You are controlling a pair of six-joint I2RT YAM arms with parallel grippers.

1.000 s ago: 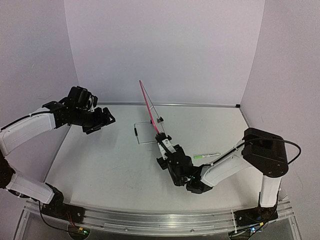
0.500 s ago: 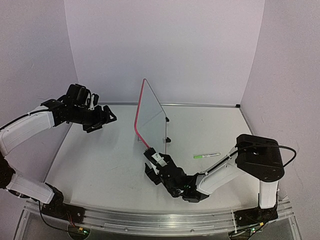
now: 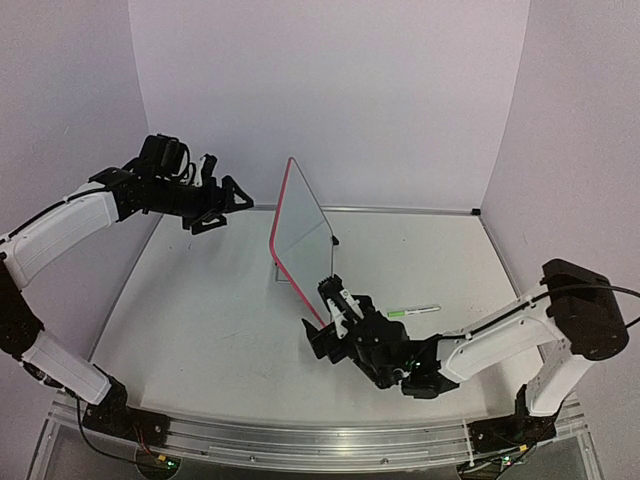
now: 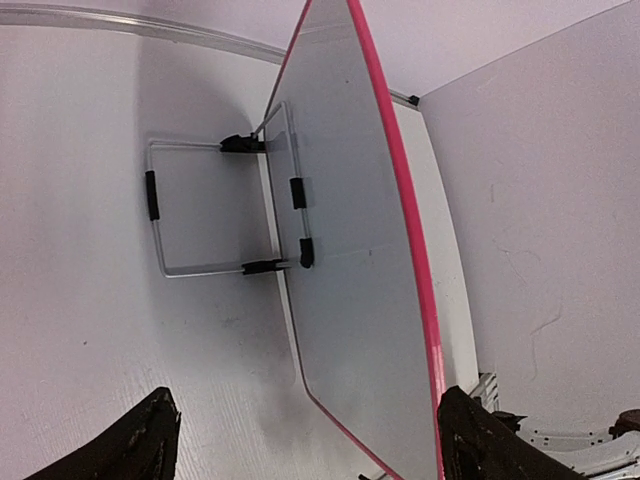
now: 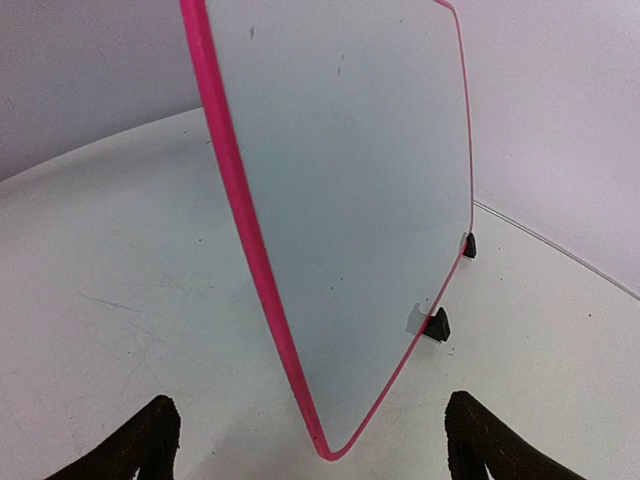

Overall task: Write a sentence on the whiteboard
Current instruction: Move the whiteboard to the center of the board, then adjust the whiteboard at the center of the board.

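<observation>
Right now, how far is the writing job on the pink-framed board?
Done: the pink-framed white whiteboard stands upright. In hand: nothing; the left gripper and right gripper are open, empty. Left: no writing shows on it; the green-capped white marker lies on the table.

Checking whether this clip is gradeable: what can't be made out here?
Whiteboard: no writing legible; its face is seen at an angle in every view.
Marker: too small in top view to tell if capped.
Right hand: all but the fingertips cut off by right wrist view's bottom edge.
</observation>
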